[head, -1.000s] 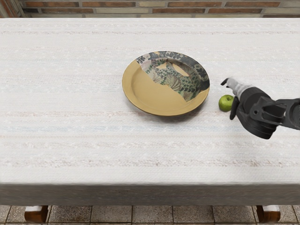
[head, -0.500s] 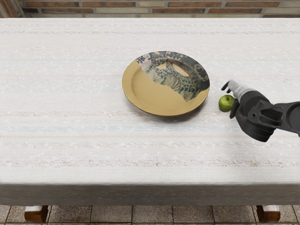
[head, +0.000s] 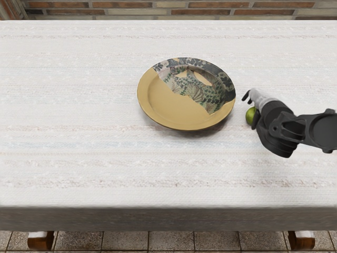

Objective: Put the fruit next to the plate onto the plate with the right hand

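A tan plate [head: 171,100] with a dark leaf pattern on its far right side sits in the middle of the table. Just right of it lies a small green fruit [head: 249,115], now mostly hidden behind my right hand [head: 255,109]. That dark hand comes in from the right edge and covers the fruit's right side, fingers curving around it. Whether the fingers press on the fruit is hidden. The fruit still rests on the table beside the plate. The left arm is out of view.
The table [head: 79,132] has a pale woven cloth; its front edge runs along the bottom. A brick wall [head: 158,8] lies beyond the far edge.
My right hand has slid left and now overlaps the green fruit, hiding most of it. The fruit and plate have not moved.
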Motion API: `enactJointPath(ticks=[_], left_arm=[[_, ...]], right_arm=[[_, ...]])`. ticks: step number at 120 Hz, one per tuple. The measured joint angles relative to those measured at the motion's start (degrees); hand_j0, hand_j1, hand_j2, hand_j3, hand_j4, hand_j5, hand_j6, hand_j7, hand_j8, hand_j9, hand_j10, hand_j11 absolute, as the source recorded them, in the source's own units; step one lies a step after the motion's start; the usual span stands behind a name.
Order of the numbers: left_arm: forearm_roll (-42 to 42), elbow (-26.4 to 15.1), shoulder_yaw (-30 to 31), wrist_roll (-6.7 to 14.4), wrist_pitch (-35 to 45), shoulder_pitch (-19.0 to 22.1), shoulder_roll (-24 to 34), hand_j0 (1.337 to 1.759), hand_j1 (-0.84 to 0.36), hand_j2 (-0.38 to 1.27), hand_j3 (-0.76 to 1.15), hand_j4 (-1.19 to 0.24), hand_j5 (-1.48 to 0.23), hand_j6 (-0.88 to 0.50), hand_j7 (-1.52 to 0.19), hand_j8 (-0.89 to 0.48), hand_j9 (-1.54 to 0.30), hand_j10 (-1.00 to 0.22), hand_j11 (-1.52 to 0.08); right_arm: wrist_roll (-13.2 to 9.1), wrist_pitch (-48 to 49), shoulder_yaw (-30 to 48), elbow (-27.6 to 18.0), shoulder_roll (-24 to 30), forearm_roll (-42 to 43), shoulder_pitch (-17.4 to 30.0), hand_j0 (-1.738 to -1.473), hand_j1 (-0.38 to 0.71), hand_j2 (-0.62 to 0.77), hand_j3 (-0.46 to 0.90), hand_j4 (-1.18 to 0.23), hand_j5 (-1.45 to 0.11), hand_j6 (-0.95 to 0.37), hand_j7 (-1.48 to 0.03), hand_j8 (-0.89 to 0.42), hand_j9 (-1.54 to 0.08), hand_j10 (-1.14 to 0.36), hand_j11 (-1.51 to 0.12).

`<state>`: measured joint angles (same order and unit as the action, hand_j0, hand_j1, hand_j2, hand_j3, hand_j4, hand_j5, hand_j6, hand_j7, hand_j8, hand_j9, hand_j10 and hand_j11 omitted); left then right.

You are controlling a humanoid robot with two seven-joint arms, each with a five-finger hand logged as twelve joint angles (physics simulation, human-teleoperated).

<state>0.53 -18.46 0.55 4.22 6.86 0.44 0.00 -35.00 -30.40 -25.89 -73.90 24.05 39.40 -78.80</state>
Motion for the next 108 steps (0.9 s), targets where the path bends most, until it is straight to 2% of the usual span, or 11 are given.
enactJointPath(ticks=[54,83,93,108], left_arm=[[0.0,0.0,0.0,0.0,0.0,0.0,0.0,1.658,0.35,0.0,0.0,0.0,0.0,0.0,0.0,0.0,0.0,0.0,0.0],[0.0,0.0,0.0,0.0,0.0,0.0,0.0,1.658,0.35,0.0,0.0,0.0,0.0,0.0,0.0,0.0,0.0,0.0,0.0],[0.0,0.0,-0.01,0.0,0.0,0.0,0.0,1.658,0.35,0.0,0.0,0.0,0.0,0.0,0.0,0.0,0.0,0.0,0.0],[0.0,0.0,-0.01,0.0,0.0,0.0,0.0,1.658,0.35,0.0,0.0,0.0,0.0,0.0,0.0,0.0,0.0,0.0,0.0]], right_arm=[[0.0,-0.02,-0.48,1.11,-0.83,-0.04,0.28,-1.658,0.08,-0.07,0.0,-0.36,-0.47,-0.36,-0.47,-0.36,-0.47,-0.36,-0.47],[0.0,-0.02,-0.45,1.12,-0.69,-0.04,0.93,-1.658,0.19,-0.09,0.0,-0.45,-0.58,-0.45,-0.58,-0.45,-0.58,-0.45,-0.58],[-0.01,-0.02,-0.3,1.12,-0.64,-0.02,1.02,-1.657,0.23,-0.05,0.0,-0.49,-0.64,-0.49,-0.64,-0.42,-0.64,-0.49,-0.64],[-0.07,0.01,-0.1,1.13,-0.61,0.01,1.07,-1.654,0.25,0.02,0.0,-0.57,-0.75,-0.46,-0.74,-0.39,-0.75,-0.54,-0.75]])
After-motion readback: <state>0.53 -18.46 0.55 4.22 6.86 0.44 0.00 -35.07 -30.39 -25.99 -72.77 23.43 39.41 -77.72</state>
